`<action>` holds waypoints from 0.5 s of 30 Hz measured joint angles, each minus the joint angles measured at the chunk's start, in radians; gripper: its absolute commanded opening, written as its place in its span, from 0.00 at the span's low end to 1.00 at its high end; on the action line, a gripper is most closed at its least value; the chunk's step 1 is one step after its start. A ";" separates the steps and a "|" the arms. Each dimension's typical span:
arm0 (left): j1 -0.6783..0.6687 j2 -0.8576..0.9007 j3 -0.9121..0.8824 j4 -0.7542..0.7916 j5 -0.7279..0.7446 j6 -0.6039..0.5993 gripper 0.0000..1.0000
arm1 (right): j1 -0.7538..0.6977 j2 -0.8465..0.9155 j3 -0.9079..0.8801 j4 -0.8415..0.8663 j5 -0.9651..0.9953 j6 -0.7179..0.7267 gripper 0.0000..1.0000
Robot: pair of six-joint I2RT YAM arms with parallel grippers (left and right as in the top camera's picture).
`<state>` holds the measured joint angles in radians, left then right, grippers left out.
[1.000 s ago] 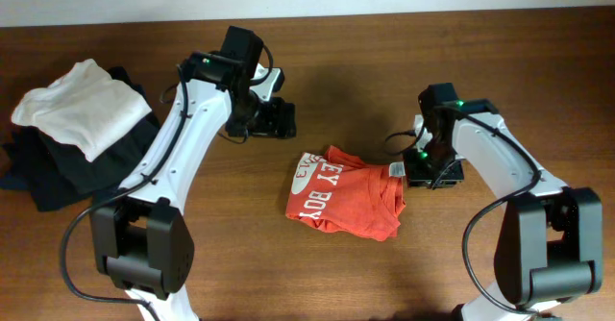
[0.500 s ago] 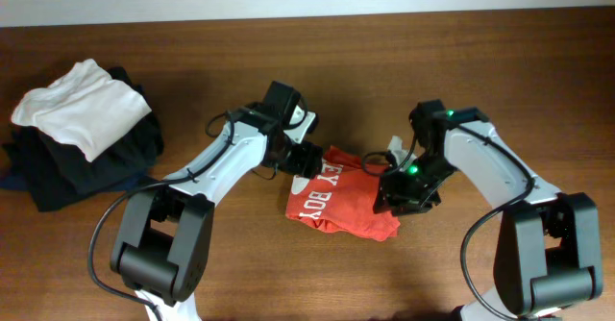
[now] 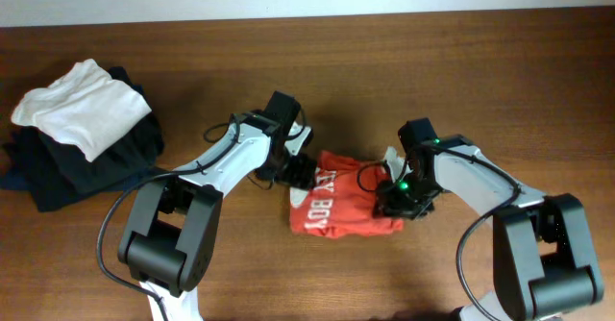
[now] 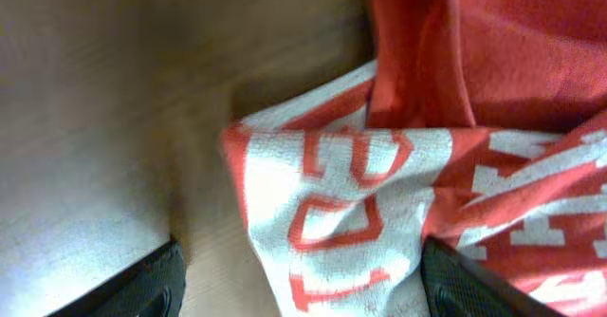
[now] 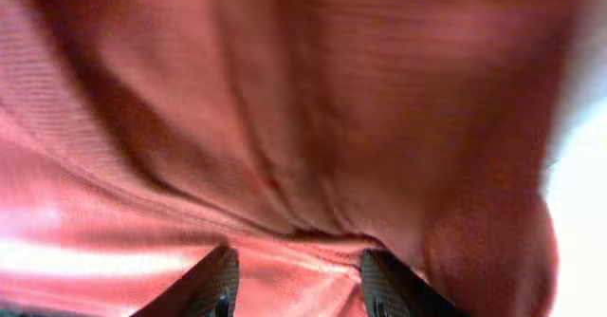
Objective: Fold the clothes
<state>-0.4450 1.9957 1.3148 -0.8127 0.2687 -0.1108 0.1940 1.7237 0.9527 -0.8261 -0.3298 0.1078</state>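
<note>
- A second ago my left end effector (image 3: pixel 300 172) and my right end effector (image 3: pixel 397 198) were off to the sides of the orange-red T-shirt (image 3: pixel 357 215). Now both have come in and are right on it, and the T-shirt is bunched up a bit tighter.
- The T-shirt lies crumpled near the middle of the desk (image 3: pixel 500 61), between the two end effectors.
- Its white letters (image 3: pixel 317 206) face up on the left part. From above I can read "BOY".
- My left end effector is at the T-shirt's upper left edge. In my left wrist view its two fingers (image 4: pixel 142 284) are wide apart. The white printed edge of the T-shirt lies between them.
- My right end effector is down on the T-shirt's right side. In my right wrist view red cloth fills almost everything. It runs across the small gap between the two fingers (image 5: pixel 213 279). I cannot tell if they are pinching the cloth or only resting on it.
- Far off at the left end of the desk is a pile: a white folded cloth (image 3: pixel 82 110) on top of black clothes (image 3: pixel 67 172). The pile is well apart from the T-shirt and from both end effectors.
</note>
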 measured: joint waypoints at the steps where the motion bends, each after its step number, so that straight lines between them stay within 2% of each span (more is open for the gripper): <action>1: 0.000 0.000 0.001 -0.057 0.019 -0.026 0.79 | 0.000 -0.007 0.003 0.034 0.035 0.001 0.56; 4: 0.001 0.013 -0.009 -0.211 0.126 -0.093 0.77 | 0.000 0.000 0.046 0.130 0.175 -0.002 0.61; 6: 0.001 0.021 -0.016 -0.239 0.173 -0.113 0.77 | -0.002 0.013 0.103 0.116 0.232 -0.007 0.63; 10: 0.008 0.020 0.000 -0.241 0.200 -0.130 0.77 | -0.003 0.017 0.289 -0.077 0.290 -0.006 0.64; 12: 0.021 0.013 0.038 -0.220 0.196 -0.128 0.82 | -0.003 0.016 0.381 -0.181 0.318 -0.006 0.67; 13: 0.029 0.006 0.066 -0.198 0.195 -0.122 0.93 | -0.005 0.016 0.418 -0.222 0.334 -0.007 0.72; 15: 0.040 -0.017 0.121 -0.134 0.195 -0.099 0.98 | -0.014 0.016 0.492 -0.299 0.353 -0.009 0.99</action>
<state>-0.4046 1.9789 1.4361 -0.9466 0.4633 -0.2100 0.1802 1.7401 1.4452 -1.1252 0.0235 0.0990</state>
